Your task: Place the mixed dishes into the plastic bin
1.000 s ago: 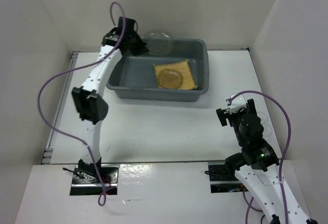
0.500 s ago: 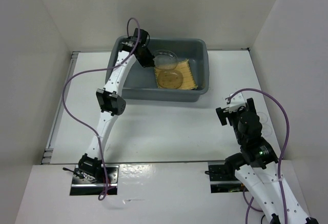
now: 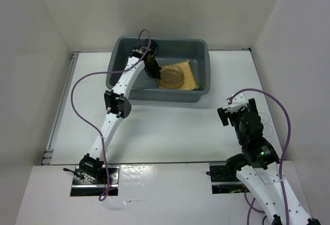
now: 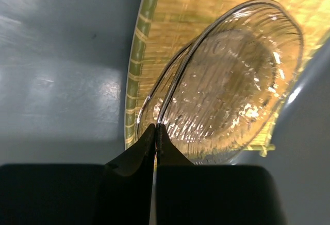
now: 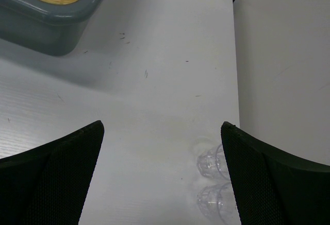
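Grey plastic makes up the big bin (image 3: pixel 203 46) at the far side of the white table (image 3: pixel 170 127). The yellow mat (image 3: pixel 188 75) lies inside it, on the right half of the bin floor. A round glass saucer (image 3: pixel 171 75) sits over the mat. The left gripper (image 3: pixel 153 71) reaches down into the bin. Its two fingers (image 4: pixel 129 168) are squeezed tight on the near rim of the saucer. In the left wrist view the saucer leans a bit. A second glass rim shows right under it, so it may lie on another saucer, but I cannot tell for sure. The right gripper (image 5: pixel 162 127) hangs over the bare table near the right wall. Its fingers are spread wide with nothing between them. Two tiny clear cups (image 5: pixel 209 164) stand side by side on the table near its right finger, well apart from the bin.
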`<state>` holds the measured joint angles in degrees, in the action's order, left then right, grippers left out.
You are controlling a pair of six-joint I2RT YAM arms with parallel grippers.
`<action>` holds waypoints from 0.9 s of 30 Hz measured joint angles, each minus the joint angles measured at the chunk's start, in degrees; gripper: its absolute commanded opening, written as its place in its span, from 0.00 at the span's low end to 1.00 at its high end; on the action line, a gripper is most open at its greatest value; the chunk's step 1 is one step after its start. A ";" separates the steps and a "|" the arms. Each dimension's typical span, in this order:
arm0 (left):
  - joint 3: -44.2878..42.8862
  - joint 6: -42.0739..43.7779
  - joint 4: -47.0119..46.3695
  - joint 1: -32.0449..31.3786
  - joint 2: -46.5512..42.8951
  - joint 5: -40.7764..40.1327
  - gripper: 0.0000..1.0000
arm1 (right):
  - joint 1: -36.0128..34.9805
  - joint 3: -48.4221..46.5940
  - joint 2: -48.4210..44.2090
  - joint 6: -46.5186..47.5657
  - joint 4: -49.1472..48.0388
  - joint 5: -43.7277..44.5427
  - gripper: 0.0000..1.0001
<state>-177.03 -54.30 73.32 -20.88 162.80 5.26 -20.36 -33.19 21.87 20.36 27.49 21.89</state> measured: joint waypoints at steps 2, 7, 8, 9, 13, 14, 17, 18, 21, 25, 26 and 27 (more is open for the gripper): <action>0.00 0.22 0.04 -0.26 0.66 0.39 0.05 | 0.04 0.02 0.00 0.00 -0.02 0.00 0.98; 0.00 0.48 0.15 -0.72 1.16 0.79 0.30 | 0.50 0.04 0.00 0.00 -0.02 0.02 0.98; 0.00 0.37 0.20 -0.76 1.16 0.74 0.38 | 0.50 0.04 0.04 0.00 -0.02 0.04 0.98; 0.00 0.24 0.17 -0.76 1.16 0.61 0.39 | 0.50 0.04 0.11 0.00 -0.04 0.02 0.98; -0.09 0.37 0.22 -0.79 1.05 0.04 0.55 | 0.52 0.11 0.48 0.00 -0.04 0.02 0.98; -0.09 0.33 0.24 -0.79 0.87 -0.46 0.69 | 0.52 0.15 0.50 0.00 -0.02 0.02 0.98; 0.92 0.46 0.52 -0.70 -1.36 -2.34 0.77 | 0.52 0.22 0.50 0.00 -0.02 0.04 0.98; 1.79 0.48 0.59 -0.68 -2.73 -3.19 0.78 | 0.52 0.22 0.50 0.00 -0.02 0.04 0.98; 6.12 1.55 0.90 -0.52 -9.68 -6.95 0.78 | 0.57 0.22 0.50 0.00 -0.02 0.07 0.98; 11.67 4.52 0.66 -1.33 -23.12 -16.55 0.85 | 1.29 0.24 0.50 -0.13 -0.15 0.35 0.98; 13.57 5.05 0.35 -1.97 -26.86 -19.80 0.88 | 1.64 0.24 0.59 -0.20 -0.20 0.44 0.98; 16.46 5.86 -0.22 -3.04 -31.52 -23.43 0.95 | 1.92 0.24 0.72 -0.24 -0.31 0.57 0.98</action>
<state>-160.57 -48.45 73.10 -23.92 131.28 -18.17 -18.44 -32.95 22.59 20.12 27.18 22.46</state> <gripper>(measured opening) 0.871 0.983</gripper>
